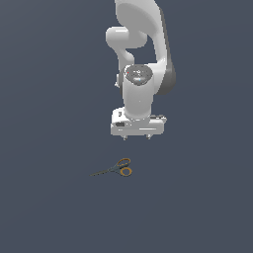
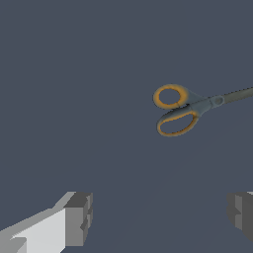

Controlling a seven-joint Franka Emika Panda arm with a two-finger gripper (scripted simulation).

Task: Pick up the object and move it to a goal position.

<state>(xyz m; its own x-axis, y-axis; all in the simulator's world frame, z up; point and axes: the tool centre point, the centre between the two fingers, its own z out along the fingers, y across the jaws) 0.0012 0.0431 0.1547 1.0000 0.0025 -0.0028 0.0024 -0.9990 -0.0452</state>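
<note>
White robot arm's wide-open empty gripper (image 1: 137, 137) above small orange-handled, dark-bladed scissors (image 1: 117, 169) flat on dark grey floor (image 1: 49, 197)

A single flat ground surface (image 1: 44, 207) was seen filling both views — uniform dark slate blue-grey, without seams, texture or pattern. No boundary between floor and wall could be made out in the exterior view. The scene was lit evenly and softly — only a faint, diffuse darkening was visible on the ground.
</note>
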